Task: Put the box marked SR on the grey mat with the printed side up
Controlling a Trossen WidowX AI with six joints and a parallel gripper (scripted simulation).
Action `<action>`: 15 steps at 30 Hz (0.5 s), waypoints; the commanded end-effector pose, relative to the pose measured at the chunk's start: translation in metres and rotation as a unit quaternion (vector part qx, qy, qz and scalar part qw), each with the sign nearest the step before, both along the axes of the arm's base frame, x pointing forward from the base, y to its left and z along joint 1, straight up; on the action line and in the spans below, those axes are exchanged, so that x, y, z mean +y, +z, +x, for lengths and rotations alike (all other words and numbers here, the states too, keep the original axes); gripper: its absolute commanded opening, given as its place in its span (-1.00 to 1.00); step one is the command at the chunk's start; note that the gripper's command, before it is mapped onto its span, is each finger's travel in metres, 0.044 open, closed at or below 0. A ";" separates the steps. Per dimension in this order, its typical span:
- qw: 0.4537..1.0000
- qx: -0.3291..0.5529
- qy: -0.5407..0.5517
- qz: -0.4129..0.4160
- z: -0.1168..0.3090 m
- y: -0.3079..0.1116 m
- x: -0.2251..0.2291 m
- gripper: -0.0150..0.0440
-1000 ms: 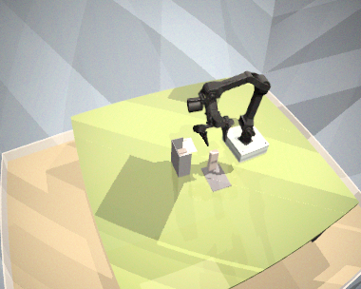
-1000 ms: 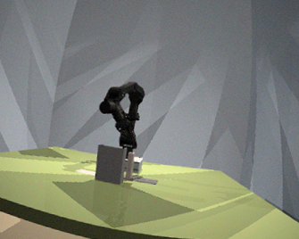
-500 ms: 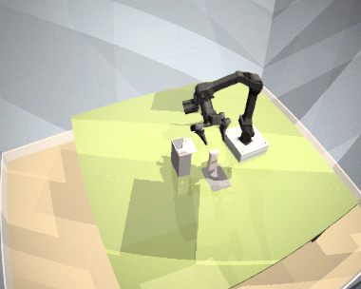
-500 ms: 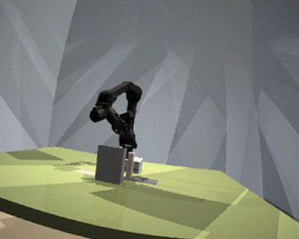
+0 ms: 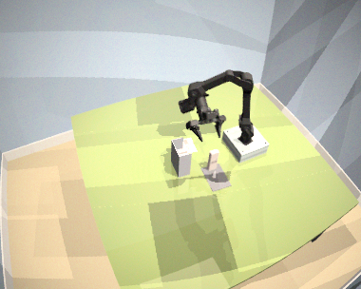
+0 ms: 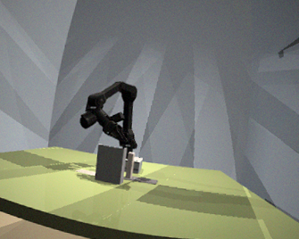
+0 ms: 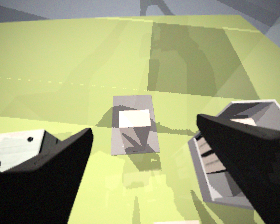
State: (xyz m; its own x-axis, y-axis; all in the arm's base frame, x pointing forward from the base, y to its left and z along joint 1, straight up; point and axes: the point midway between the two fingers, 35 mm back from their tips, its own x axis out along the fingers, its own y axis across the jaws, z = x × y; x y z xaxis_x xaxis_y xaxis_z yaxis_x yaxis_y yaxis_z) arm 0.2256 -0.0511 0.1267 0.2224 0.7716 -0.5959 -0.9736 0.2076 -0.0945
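While a box stands upright at the mat, laying it down remains.
Jaws wide, empty; next, likely tip it print-up.

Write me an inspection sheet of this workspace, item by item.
Surface: green table top, crossed by shadows.
Bin: grey bin upright, boxes inside; their codes unreadable.
Mat: grey mat lies flat.
Box at mat: one pale box stands upright, not lying flat; no code readable.
Gripper: gripper open, nothing between the fingers, above the table.
Arm base: white block on the table.
Clutter: a pale flat item beside the bin.
Cables: nothing seen.
Surroundings: grey-blue walls, tan floor.
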 end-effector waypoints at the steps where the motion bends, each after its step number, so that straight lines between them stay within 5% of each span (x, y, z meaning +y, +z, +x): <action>1: 1.000 0.000 0.000 0.005 -0.003 -0.004 -0.013 1.00; 15: 1.000 -0.002 0.005 0.030 -0.011 -0.020 -0.039 1.00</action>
State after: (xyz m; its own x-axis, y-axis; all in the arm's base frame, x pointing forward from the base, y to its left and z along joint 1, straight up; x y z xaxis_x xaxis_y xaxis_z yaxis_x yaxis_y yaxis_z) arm 0.2145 -0.0887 0.1104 0.2251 0.8015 -0.5540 -0.9732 0.2124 -0.0882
